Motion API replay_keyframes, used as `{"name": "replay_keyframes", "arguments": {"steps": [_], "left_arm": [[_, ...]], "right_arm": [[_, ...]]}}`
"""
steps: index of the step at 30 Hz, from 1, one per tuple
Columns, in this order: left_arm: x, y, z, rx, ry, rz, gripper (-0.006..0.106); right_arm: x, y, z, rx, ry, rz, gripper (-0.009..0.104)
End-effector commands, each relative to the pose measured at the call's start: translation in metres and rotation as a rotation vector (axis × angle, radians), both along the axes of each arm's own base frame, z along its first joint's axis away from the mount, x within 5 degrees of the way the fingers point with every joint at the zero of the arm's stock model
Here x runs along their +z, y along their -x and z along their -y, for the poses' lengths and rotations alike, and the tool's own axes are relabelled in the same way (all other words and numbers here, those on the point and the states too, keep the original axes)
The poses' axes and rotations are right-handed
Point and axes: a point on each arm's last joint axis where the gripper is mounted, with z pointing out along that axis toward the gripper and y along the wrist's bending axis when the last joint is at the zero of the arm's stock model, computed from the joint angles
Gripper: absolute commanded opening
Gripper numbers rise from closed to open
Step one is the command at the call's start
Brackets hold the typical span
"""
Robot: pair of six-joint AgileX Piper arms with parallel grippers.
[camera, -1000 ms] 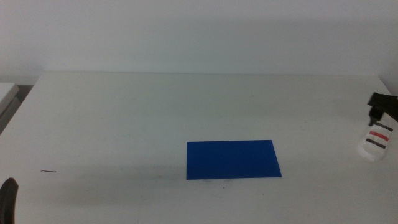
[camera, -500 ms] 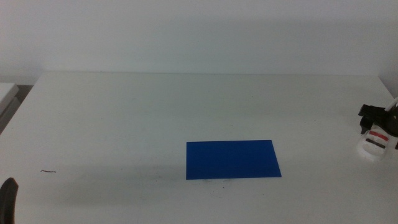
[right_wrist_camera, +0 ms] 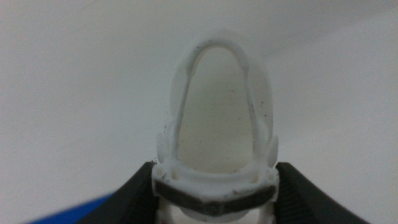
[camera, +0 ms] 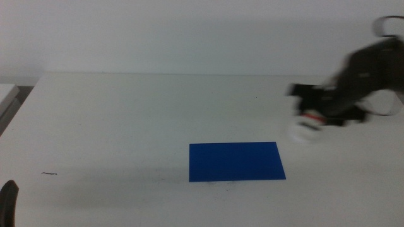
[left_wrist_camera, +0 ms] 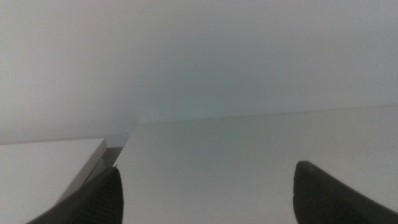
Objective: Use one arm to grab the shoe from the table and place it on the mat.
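The right arm (camera: pixel 369 72) reaches in from the right, blurred by motion. My right gripper (camera: pixel 325 110) is shut on the white shoe (camera: pixel 307 126) and holds it above the table (camera: pixel 126 120), just right of and beyond the dark blue mat (camera: pixel 235 161). In the right wrist view the shoe (right_wrist_camera: pixel 214 143) sits between the two dark jaws, heel strap towards the camera, with a corner of the mat (right_wrist_camera: pixel 74 211) below. My left gripper (left_wrist_camera: pixel 205 199) is open and empty; it waits at the table's front left corner (camera: pixel 7 202).
A small dark mark (camera: pixel 49 173) lies on the table at the front left. Another white surface (camera: pixel 6 94) stands beyond the table's left edge, also in the left wrist view (left_wrist_camera: pixel 43 168).
My right gripper has lifted the shoe from the table's far right edge and carried it left towards the mat. The left arm has not moved.
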Motion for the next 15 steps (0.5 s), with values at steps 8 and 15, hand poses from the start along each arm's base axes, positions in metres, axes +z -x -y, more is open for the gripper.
{"name": "replay_keyframes", "arguments": {"steps": [8, 15], "left_arm": [[0.001, 0.0, 0.0, -0.002, 0.005, 0.007, 0.094], [0.001, 0.0, 0.0, -0.002, 0.005, 0.007, 0.094]], "right_arm": [[-0.011, 0.011, -0.123, 0.087, -0.016, -0.073, 0.01], [-0.016, 0.017, -0.126, 0.065, -0.002, -0.12, 0.01]]}}
